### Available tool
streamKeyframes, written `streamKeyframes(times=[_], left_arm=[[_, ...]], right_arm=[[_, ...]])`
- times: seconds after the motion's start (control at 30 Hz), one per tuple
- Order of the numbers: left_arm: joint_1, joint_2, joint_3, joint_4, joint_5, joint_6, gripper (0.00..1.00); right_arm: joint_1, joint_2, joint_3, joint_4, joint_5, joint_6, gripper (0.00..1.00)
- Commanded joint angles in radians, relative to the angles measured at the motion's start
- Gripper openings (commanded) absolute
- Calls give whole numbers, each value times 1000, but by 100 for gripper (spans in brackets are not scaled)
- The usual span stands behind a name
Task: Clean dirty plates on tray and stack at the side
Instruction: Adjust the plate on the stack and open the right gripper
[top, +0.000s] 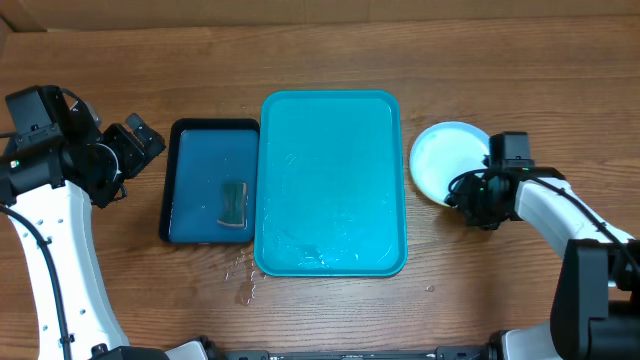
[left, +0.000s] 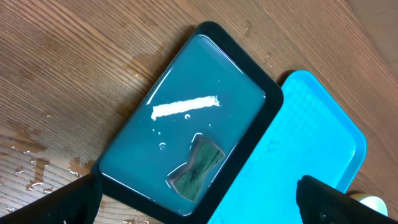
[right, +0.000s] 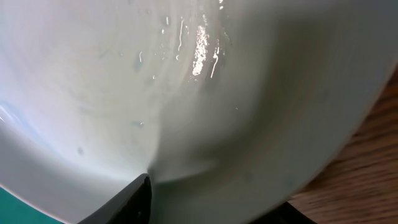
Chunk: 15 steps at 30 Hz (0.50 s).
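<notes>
turquoise tray (top: 330, 97): no text can be read
dark blue tray (top: 214, 124): no label, no brand
plate (top: 440, 158): no number or sign

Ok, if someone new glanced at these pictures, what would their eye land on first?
The large bright turquoise rectangular plastic tray fills the middle of the wooden table, wet-streaked and with no plates on it. Right beside it on the left sits a smaller dark blue black-rimmed tray holding a dark green sponge. To the right lies a round pale blue plastic plate, the right gripper at its edge.
</notes>
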Motion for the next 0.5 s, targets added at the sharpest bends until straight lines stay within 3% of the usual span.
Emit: streamKeyframes(times=[0.0, 0.13, 0.3, 0.47], left_arm=[[2, -2, 2, 0, -2, -13, 100], [2, -2, 2, 1, -2, -13, 100], [2, -2, 2, 1, -2, -13, 100], [2, -2, 2, 1, -2, -13, 100]], right_arm=[[33, -2, -24, -1, -20, -1, 49], [44, -3, -24, -5, -21, -1, 50], [30, -3, 4, -15, -5, -2, 58], [1, -3, 142, -151, 0, -40, 69]])
